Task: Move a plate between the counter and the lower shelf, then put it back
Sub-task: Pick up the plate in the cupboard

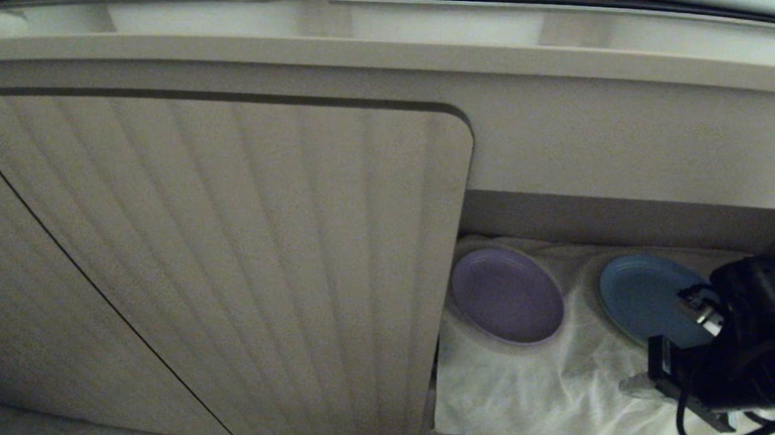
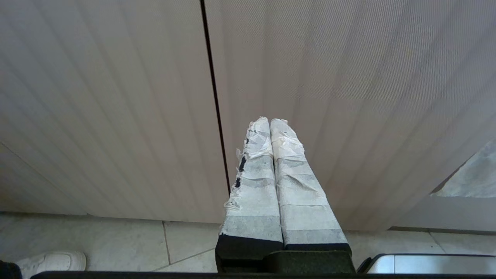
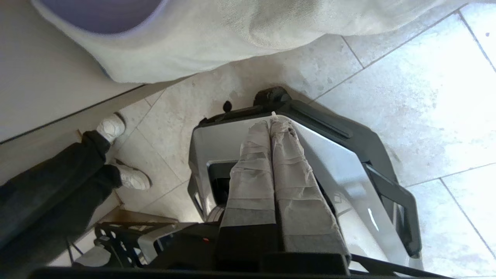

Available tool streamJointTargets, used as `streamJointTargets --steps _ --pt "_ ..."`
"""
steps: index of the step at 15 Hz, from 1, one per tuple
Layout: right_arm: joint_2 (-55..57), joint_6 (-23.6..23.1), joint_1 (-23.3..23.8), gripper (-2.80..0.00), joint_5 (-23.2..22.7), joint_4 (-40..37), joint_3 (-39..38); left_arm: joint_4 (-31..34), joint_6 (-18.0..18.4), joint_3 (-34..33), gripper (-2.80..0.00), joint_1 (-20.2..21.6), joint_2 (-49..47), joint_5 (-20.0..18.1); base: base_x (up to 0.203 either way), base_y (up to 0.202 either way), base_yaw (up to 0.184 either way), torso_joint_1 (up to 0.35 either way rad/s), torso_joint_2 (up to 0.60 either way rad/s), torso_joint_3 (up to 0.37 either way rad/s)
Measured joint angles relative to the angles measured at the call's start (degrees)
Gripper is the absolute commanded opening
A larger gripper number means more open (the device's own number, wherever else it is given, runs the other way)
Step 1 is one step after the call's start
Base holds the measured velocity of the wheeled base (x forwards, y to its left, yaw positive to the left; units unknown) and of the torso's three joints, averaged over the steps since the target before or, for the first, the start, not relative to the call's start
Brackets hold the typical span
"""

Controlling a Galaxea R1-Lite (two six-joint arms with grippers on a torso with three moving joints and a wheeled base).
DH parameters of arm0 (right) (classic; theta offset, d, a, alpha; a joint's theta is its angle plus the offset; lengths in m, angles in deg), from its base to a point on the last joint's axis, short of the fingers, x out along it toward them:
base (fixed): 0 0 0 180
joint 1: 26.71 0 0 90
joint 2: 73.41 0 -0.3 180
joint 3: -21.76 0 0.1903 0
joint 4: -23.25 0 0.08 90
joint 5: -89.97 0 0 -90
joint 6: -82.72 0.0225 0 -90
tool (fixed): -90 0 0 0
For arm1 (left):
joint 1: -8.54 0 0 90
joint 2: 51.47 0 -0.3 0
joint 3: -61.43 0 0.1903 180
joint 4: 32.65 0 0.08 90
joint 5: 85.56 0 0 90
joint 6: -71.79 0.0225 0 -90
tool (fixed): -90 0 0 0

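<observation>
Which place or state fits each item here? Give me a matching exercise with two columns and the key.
Things:
1. plate
2. blue plate
3. right gripper
4. white cloth

Descriptions:
A. shut, holding nothing
B. lines the lower shelf floor
C. lavender, lying near the cabinet door
D. partly hidden behind the right arm

Pairs: 1-C, 2-D, 3-A, 4-B

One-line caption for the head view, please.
Round lavender plastic plate and blue plate on the cloth-lined lower shelf; right gripper empty beside them.
</observation>
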Motion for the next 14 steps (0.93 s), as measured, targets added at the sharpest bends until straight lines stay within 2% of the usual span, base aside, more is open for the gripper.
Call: streamJointTargets --steps 10,14 --pt "-7.0 -0.2 0.0 -2.8 0.9 -3.3 -4.7 0.0 0.0 0.0 -2.8 0.0 0.0 0.0 0.0 0.0 0.0 0.0 0.0 0.0" --pt "-11.6 -5.3 0.0 -2.8 1.0 -6.1 -7.7 0.0 0.0 0.0 -2.8 0.0 0.0 0.0 0.0 0.0 0.0 0.0 0.0 0.0"
